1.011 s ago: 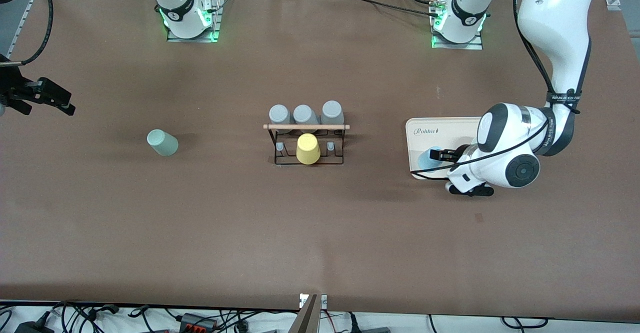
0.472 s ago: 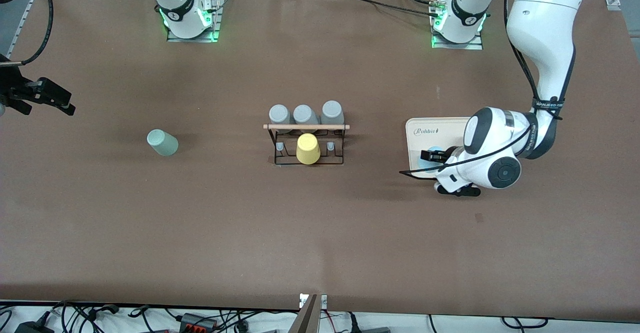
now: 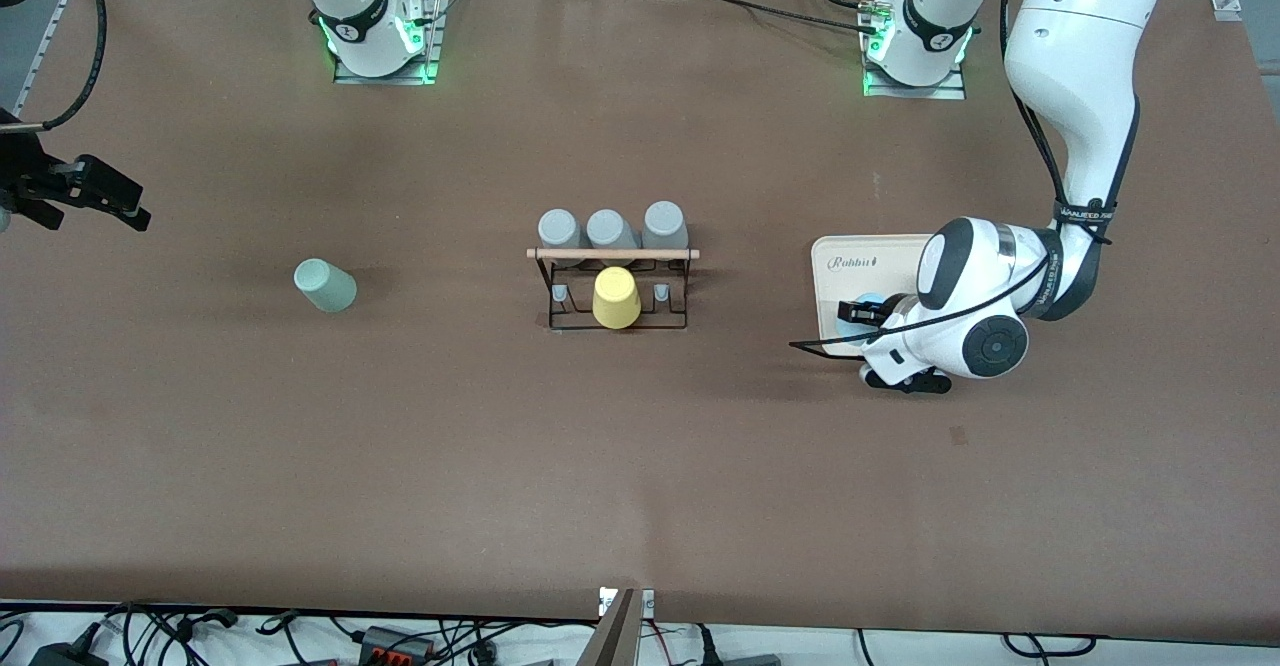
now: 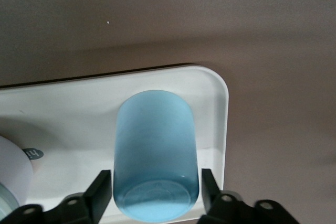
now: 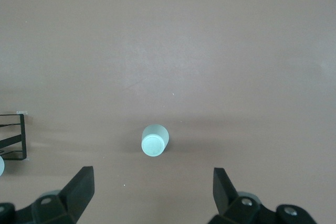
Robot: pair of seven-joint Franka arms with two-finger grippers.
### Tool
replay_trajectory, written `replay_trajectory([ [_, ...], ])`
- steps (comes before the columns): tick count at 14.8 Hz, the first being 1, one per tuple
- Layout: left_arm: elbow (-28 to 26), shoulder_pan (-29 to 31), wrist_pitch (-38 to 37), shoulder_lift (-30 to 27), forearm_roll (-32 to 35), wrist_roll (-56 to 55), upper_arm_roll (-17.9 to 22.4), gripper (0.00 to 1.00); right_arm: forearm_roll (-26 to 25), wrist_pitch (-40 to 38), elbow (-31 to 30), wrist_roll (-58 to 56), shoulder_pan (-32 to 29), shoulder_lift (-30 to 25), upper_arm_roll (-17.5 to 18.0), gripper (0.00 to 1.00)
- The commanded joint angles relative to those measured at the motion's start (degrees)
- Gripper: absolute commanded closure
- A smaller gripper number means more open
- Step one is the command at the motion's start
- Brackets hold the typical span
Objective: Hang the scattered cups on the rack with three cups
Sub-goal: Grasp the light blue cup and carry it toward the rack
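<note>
The left hand has slid along the cream tray toward the rack, clasping the blue cup. The green cup stands untouched on the worktop (right hand spread, waiting above).

We see a brown table carrying three things directly. The rack stands at its middle. The sage green cup stands upright toward the right arm's end. The cream tray sits flat toward the left arm's end, level with the rack.
</note>
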Motion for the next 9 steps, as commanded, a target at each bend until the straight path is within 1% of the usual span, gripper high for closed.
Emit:
replay_trajectory([
  [1,-0.1,0.6,0.0,-1.0,-0.8,0.9,0.0,0.72,0.2,-0.4,-0.1,-0.8,-0.2,-0.7,0.2,0.0],
  [2,0.3,0.5,-0.2,-1.1,-0.8,0.9,0.0,0.78,0.2,-0.4,-0.1,-0.8,-0.2,-0.8,0.2,0.0],
  [3,1.1,0.4,-1.2,-1.2,-0.8,0.4,0.0,0.83,0.2,-0.4,-0.1,-0.8,-0.2,-0.8,0.2,0.0],
  [6,7.2,-0.3,-8.5,-1.0,-1.4,0.1,-0.1,0.83,0.2,-0.3,-0.1,-0.8,-0.2,-0.7,0.2,0.0],
  [9,10.7,-1.8,-10.1,-1.0,-7.3,-0.3,-0.1,0.82,0.2,-0.3,-0.1,-0.8,-0.2,-0.7,0.2,0.0],
])
